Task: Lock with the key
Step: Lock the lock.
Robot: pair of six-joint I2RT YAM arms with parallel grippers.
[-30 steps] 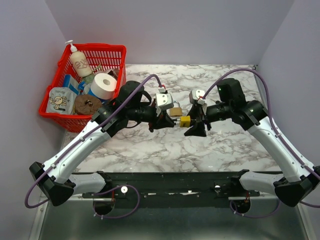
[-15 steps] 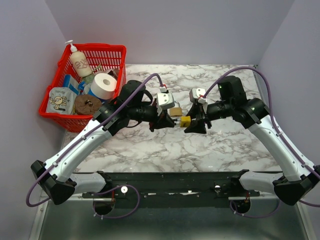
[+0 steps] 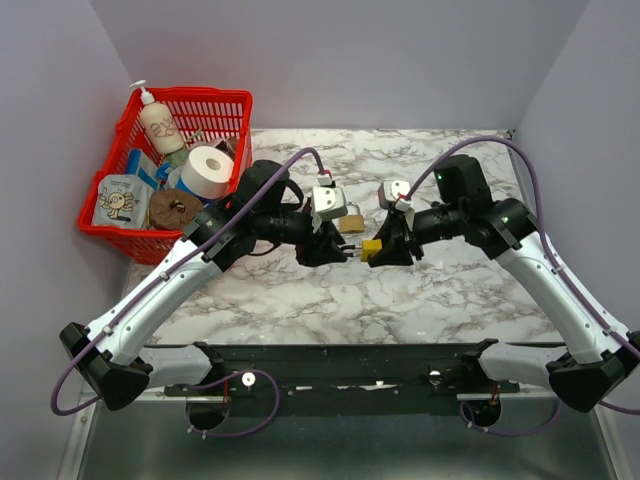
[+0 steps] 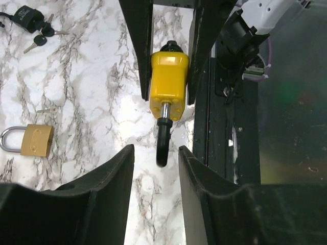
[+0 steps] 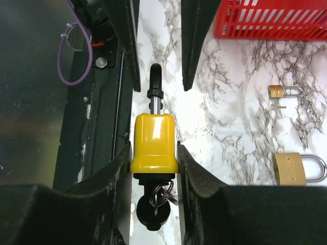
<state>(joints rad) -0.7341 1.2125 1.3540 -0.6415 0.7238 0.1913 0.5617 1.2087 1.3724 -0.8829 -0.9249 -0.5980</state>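
A yellow padlock (image 5: 153, 143) is held off the table by my right gripper (image 5: 153, 150), which is shut on its body. A black-headed key (image 5: 156, 212) with a ring sits in the lock's bottom, toward the wrist. The black shackle (image 4: 162, 148) sticks out toward my left gripper (image 4: 156, 155), which is open; the shackle's tip lies just between its fingertips without touching. In the top view the padlock (image 3: 371, 247) hangs between the left gripper (image 3: 337, 250) and the right gripper (image 3: 388, 248) above the table's middle.
A brass padlock (image 3: 350, 222) lies on the marble table (image 3: 420, 290) just behind the grippers. A small brass padlock (image 5: 282, 92) with a key and a black padlock with keys (image 4: 25, 18) lie farther off. A red basket (image 3: 230, 100) of items stands at the back left.
The left gripper has opened and the right one has closed. The shackle's tip now sits between the left fingertips. The right gripper now holds the yellow padlock.
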